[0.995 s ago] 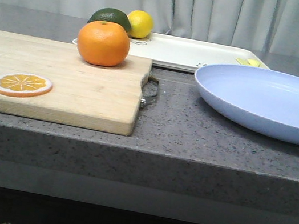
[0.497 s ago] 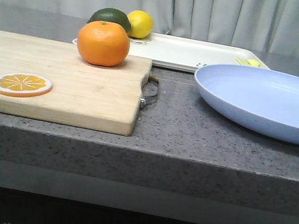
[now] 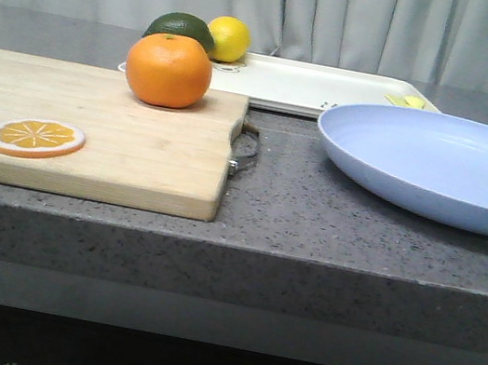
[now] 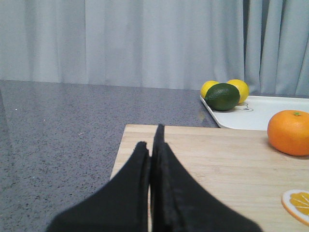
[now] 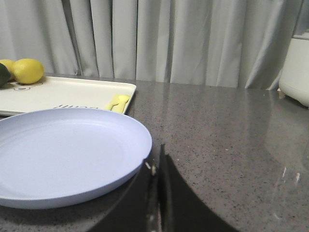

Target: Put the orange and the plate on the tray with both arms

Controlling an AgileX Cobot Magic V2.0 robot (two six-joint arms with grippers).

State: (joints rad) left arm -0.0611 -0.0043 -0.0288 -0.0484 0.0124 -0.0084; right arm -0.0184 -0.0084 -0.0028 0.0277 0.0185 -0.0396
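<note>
The orange (image 3: pixel 168 70) sits on the far right corner of a wooden cutting board; it also shows in the left wrist view (image 4: pixel 289 132). The lavender-blue plate (image 3: pixel 436 164) lies on the counter at the right, also in the right wrist view (image 5: pixel 63 154). The cream tray (image 3: pixel 317 90) lies behind them, and shows in both wrist views (image 4: pixel 270 113) (image 5: pixel 63 94). My left gripper (image 4: pixel 152 145) is shut and empty over the board's near left part. My right gripper (image 5: pixel 157 164) is shut and empty, beside the plate's rim. Neither gripper shows in the front view.
The cutting board (image 3: pixel 92 132) with a metal handle (image 3: pixel 247 145) holds an orange slice (image 3: pixel 35 137). A lemon (image 3: pixel 228 39) and a dark green avocado (image 3: pixel 181 30) sit at the tray's left end. Small yellow items (image 3: pixel 408 102) lie on the tray's right end. A white appliance (image 5: pixel 295 67) stands far right.
</note>
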